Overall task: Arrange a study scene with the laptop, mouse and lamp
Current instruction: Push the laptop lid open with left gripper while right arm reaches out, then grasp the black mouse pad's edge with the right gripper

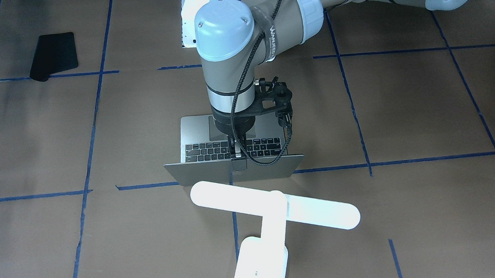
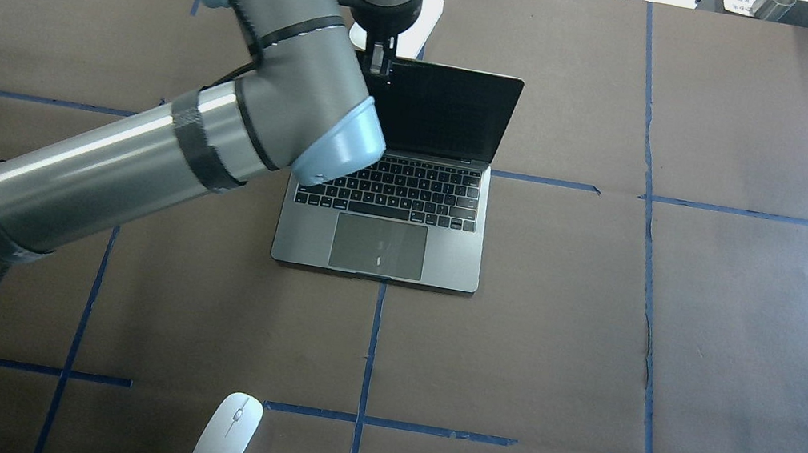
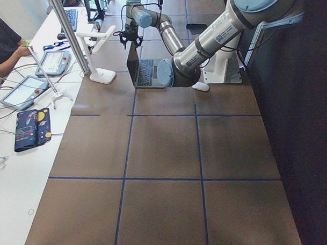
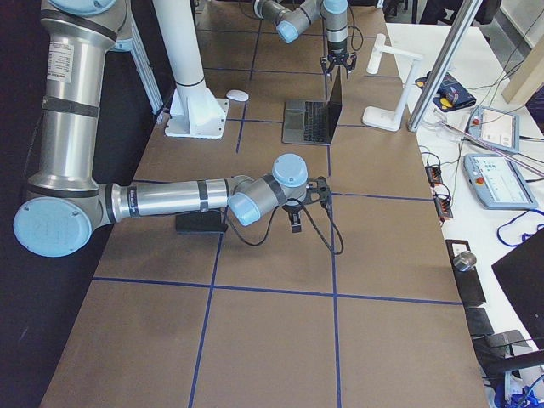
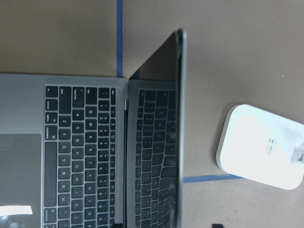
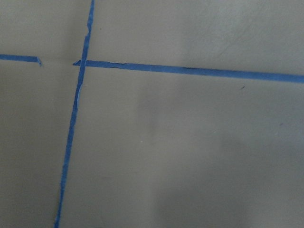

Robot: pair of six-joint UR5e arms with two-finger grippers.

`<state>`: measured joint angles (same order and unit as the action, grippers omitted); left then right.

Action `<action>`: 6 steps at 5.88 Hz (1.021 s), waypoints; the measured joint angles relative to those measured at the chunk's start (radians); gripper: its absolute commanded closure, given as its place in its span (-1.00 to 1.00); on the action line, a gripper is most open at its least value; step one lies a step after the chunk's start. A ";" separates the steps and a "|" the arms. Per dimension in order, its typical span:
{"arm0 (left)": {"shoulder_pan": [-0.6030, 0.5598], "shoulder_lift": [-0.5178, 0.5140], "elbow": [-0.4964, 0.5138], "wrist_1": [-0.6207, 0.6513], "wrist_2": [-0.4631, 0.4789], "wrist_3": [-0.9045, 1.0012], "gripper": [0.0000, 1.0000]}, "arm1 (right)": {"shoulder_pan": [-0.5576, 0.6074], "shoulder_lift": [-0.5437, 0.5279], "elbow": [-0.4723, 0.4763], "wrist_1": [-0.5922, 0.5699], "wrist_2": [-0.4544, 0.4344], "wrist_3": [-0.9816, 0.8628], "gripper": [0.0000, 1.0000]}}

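One thing looks settled: the laptop [image 2: 381, 243] stands open mid-table, screen toward the robot. The left gripper [image 1: 238, 156] sits on the top edge of its lid, one finger on each side, not pinched on it. The lamp [image 1: 277, 206] stands just behind the laptop, perhaps placed already. The mouse [image 2: 226, 437] lies near the robot's side, well apart from the laptop; I judge it remains to bring. The right gripper [image 4: 297, 219] hovers elsewhere; whether its jaws are apart or together I cannot tell.
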<state>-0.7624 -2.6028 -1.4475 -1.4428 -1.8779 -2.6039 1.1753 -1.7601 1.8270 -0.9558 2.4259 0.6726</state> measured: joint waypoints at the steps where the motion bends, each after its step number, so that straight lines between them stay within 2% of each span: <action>1: -0.010 0.065 -0.090 0.004 -0.005 0.027 -0.43 | -0.107 -0.053 0.062 0.064 -0.066 0.186 -0.99; 2: -0.014 0.128 -0.160 0.004 -0.019 0.071 -0.44 | -0.213 -0.124 0.141 0.083 -0.149 0.308 -0.98; 4: -0.015 0.210 -0.230 -0.006 -0.037 0.133 -0.44 | -0.368 -0.273 0.227 0.147 -0.229 0.446 -0.94; 5: -0.015 0.222 -0.237 -0.011 -0.037 0.142 -0.44 | -0.434 -0.350 0.221 0.251 -0.257 0.508 -0.93; 6: -0.015 0.228 -0.239 -0.015 -0.037 0.145 -0.45 | -0.491 -0.392 0.169 0.366 -0.291 0.555 -0.91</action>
<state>-0.7774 -2.3752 -1.6862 -1.4583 -1.9148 -2.4586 0.6846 -2.1518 1.9961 -0.5895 2.1346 1.2280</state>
